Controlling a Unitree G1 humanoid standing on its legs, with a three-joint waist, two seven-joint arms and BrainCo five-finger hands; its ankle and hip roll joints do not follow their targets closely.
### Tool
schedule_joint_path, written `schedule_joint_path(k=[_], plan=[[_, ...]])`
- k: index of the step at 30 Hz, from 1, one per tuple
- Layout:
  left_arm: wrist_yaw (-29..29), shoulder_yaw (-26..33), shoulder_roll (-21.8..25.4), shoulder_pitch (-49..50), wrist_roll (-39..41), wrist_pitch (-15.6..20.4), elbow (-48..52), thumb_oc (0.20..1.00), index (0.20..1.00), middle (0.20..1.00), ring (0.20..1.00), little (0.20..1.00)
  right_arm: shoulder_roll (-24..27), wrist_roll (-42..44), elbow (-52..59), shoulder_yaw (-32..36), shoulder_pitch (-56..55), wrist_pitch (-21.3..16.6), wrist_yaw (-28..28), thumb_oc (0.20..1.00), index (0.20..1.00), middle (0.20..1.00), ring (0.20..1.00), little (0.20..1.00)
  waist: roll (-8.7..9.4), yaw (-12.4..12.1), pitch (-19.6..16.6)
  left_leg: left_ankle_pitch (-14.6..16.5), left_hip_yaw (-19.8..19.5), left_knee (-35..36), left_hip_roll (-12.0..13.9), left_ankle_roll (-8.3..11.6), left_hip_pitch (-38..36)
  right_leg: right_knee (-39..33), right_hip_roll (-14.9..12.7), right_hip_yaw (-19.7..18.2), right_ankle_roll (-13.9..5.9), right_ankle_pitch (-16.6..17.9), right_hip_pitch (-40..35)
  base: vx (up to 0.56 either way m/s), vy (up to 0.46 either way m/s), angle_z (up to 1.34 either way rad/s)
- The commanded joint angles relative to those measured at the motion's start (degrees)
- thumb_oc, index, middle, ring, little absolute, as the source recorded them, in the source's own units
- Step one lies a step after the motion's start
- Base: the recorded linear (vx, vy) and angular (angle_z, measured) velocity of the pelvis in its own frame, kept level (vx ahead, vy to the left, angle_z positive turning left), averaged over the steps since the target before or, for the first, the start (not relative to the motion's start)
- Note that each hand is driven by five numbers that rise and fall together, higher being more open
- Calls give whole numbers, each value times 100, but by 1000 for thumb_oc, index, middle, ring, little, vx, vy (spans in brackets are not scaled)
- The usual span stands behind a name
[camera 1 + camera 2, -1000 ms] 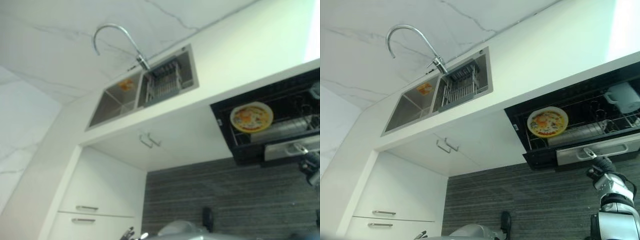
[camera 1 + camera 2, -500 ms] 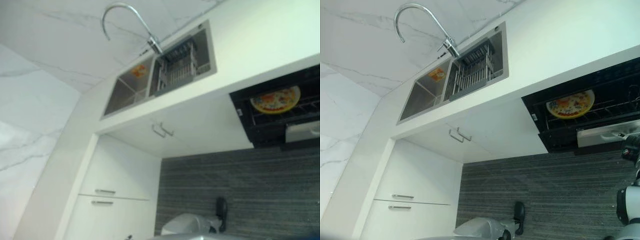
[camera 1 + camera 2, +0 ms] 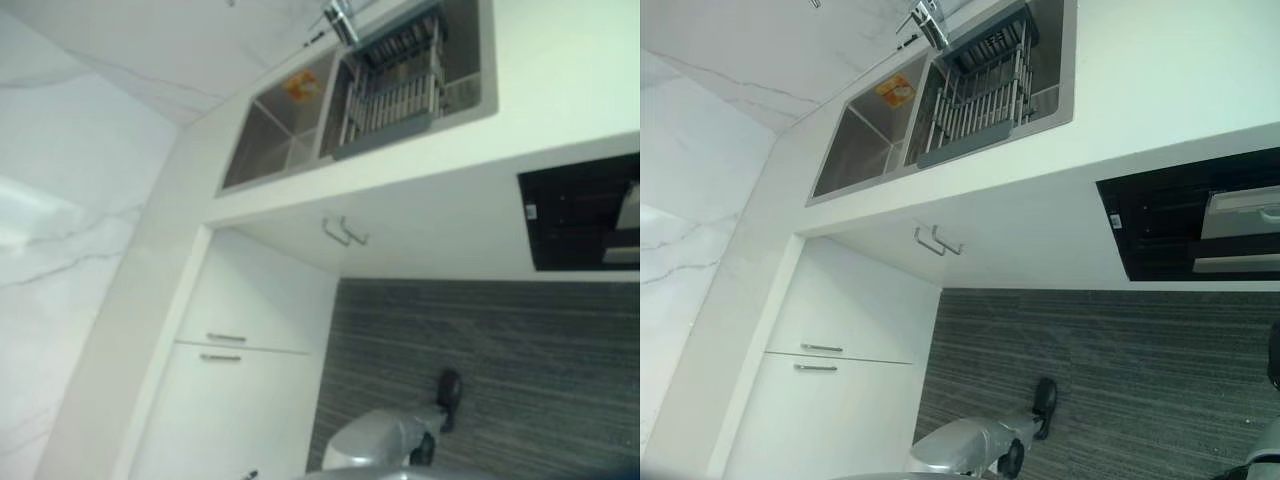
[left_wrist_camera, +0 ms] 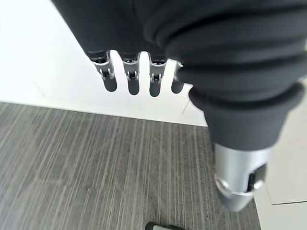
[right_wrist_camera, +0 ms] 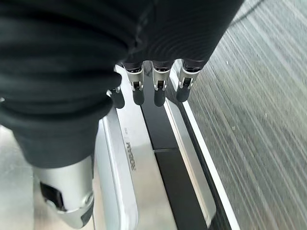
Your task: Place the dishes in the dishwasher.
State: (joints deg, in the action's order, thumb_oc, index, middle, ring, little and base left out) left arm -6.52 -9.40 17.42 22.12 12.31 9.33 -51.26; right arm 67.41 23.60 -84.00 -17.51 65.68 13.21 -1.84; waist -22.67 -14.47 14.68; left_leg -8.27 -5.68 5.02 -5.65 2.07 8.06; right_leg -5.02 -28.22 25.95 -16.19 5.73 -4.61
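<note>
Comparing with a second ago: dishwasher drawer now looks pushed almost shut, silver front panel nearly flush in the black opening at 3 o'clock, and the patterned plate that sat in the rack is out of sight behind it. The camera has also swung, so the sink's shift toward 12 is just view motion. My read: loading is done or nearly so, and what's left is seating the drawer fully. Right hand hangs just above the drawer's silver handle bar, fingers straight and relaxed, holding nothing. Left hand hangs idle over the grey striped floor, fingers straight, empty. Around: double sink at 12 with a dish rack in its right basin, an orange item in the left; white desk; white cabinet fronts at 8. Nothing blocks the drawer's path.
</note>
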Motion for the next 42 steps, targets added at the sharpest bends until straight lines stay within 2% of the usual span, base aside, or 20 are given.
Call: schedule_joint_path(k=[1,4,5,6,8,10,14,19,23,24,25,27,31,32,33,34,35,37,40,42], plan=[[-68,159,688,-123,-90,-206,403,1000,1000,1000,1000,1000,429,92,1745,-864,1918,-2125,-20,1000,1000,1000,1000,1000,233,-533,-40,230,-139,-2,298,533,-92,639,139,-441,205,-219,453,-6,-94,-9],[-133,99,718,-51,-159,-41,450,1000,1000,1000,1000,1000,330,-210,1793,-722,1502,-1764,341,1000,1000,1000,1000,1000,280,-518,-8,232,-103,-2,351,534,-81,595,220,-503,213,-220,481,-56,-60,-11],[-122,94,724,-45,-108,47,453,1000,1000,1000,1000,1000,286,-155,1809,-683,1339,-1319,731,1000,1000,1000,1000,1000,305,-510,9,198,-85,-2,373,530,-34,569,240,-519,217,-178,525,-99,-45,-15],[-128,144,767,-55,-28,29,552,1000,1000,1000,1000,1000,266,135,1861,-603,1102,-1114,1133,1000,1000,1000,1000,1000,340,-478,59,195,-58,-2,406,534,-30,569,254,-538,227,-173,537,-106,-47,-11],[-136,209,814,-57,64,-5,655,1000,1000,1000,1000,1000,241,274,1953,-430,804,-956,1384,1000,1000,1000,1000,1000,387,-448,95,197,-28,-4,437,542,-25,580,263,-560,228,-167,565,-57,-73,-9],[-157,315,949,-77,244,-90,883,1000,1000,1000,1000,1000,133,-40,2208,33,-49,-862,1594,1000,1000,1000,1000,1000,521,-381,191,202,31,-12,501,544,-26,564,299,-592,229,-137,574,-66,-118,-8],[-74,352,1012,-55,406,34,1178,1000,1000,1000,1000,1000,-248,220,3088,958,-1613,-990,1084,1000,1000,1000,1000,1000,711,-182,405,230,156,-19,629,515,-19,538,383,-695,231,-81,614,-98,-114,-7],[202,545,1083,-160,700,211,1625,1000,1000,1000,1000,1000,-1428,204,4897,2151,-3753,-1266,-19,1000,1000,1000,1000,1000,991,143,681,285,324,-2,739,431,35,450,537,-921,256,4,709,-136,-128,-7],[492,749,1200,-255,904,211,2162,1000,1000,1000,1000,1000,-2227,-153,5806,2278,-4642,-1415,-637,1000,1000,1000,1000,1000,1175,325,762,365,415,-2,820,377,25,416,616,-1074,286,43,748,-107,-112,-17],[618,789,1258,-309,986,15,2470,1000,1000,1000,1000,1000,-2380,-184,5953,2296,-4752,-1417,-690,1000,1000,1000,1000,1000,1215,361,769,378,430,-2,836,361,27,401,628,-1088,283,64,746,-94,-172,-17],[859,896,1391,-525,1070,-476,2988,1000,1000,1000,1000,1000,-2701,-401,6259,2228,-4899,-1380,-876,1000,1000,1000,1000,1000,1336,438,749,416,463,-2,868,339,9,392,669,-1135,289,90,752,-53,-177,-15],[1100,1068,1442,-1038,1038,-864,3167,1000,1000,1000,1000,1000,-3047,-310,6755,2119,-5093,-1263,-974,1000,1000,1000,1000,1000,1574,624,669,462,559,-2,988,334,-40,398,746,-1219,318,78,769,-34,-195,-8],[1138,921,1247,-1948,1553,-1147,2716,1000,1000,1000,1000,1000,-3463,-327,7012,1944,-5395,-1467,-799,1000,1000,1000,1000,1000,1824,1010,483,516,769,-2,1160,362,-150,389,899,-1393,325,49,816,-67,-94,-17],[101,843,1251,-2093,1766,1604,3114,1000,1000,1000,1000,1000,-3612,-391,6953,1835,-5532,-1585,-753,1000,1000,1000,1000,1000,1874,1076,432,538,853,-2,1201,372,-210,364,935,-1411,325,32,782,-96,-106,-37],[1320,715,1398,-1957,1593,-1632,3250,1000,1000,1000,1000,1000,-3757,-448,6871,1669,-5673,-1704,-867,1000,1000,1000,1000,1000,1915,1034,383,553,872,-2,1230,389,-261,334,957,-1390,329,9,722,-108,-129,-31],[891,636,1291,-1890,1759,-746,2851,1000,1000,1000,1000,1000,-3810,-475,6725,1583,-5649,-1737,-947,1000,1000,1000,1000,1000,1912,985,332,552,856,-2,1231,394,-276,333,980,-1373,314,5,703,-132,-172,-26],[453,696,1107,-1681,1637,-117,2458,1000,1000,1000,1000,1000,-3911,-421,6416,1541,-5732,-1909,-674,1000,1000,1000,1000,1000,1946,943,261,585,876,-2,1263,394,-400,301,1068,-1313,301,-30,582,-97,-135,-15],[99,765,988,-1397,1609,138,2257,1000,1000,1000,1000,1000,-4118,-509,6371,1445,-6031,-2000,-274,1000,1000,1000,1000,1000,2062,972,141,624,928,-2,1341,405,-597,213,1214,-1323,323,-91,364,-5,-152,-2],[-427,802,801,-1227,1853,107,2062,1000,1000,1000,1000,1000,-4412,-585,6342,1211,-6292,-2004,-40,1000,1000,1000,1000,1000,2174,1023,-63,653,986,-2,1474,457,-847,93,1389,-1362,423,-140,122,89,-155,-5],[-1223,707,678,-1218,2313,138,1763,1000,1000,1000,1000,1000,-4541,-633,6045,945,-6357,-1912,427,1000,1000,1000,1000,1000,2238,1025,-259,596,996,-2,1765,620,-1152,16,1682,-1369,618,-296,-180,100,-220,-16]])
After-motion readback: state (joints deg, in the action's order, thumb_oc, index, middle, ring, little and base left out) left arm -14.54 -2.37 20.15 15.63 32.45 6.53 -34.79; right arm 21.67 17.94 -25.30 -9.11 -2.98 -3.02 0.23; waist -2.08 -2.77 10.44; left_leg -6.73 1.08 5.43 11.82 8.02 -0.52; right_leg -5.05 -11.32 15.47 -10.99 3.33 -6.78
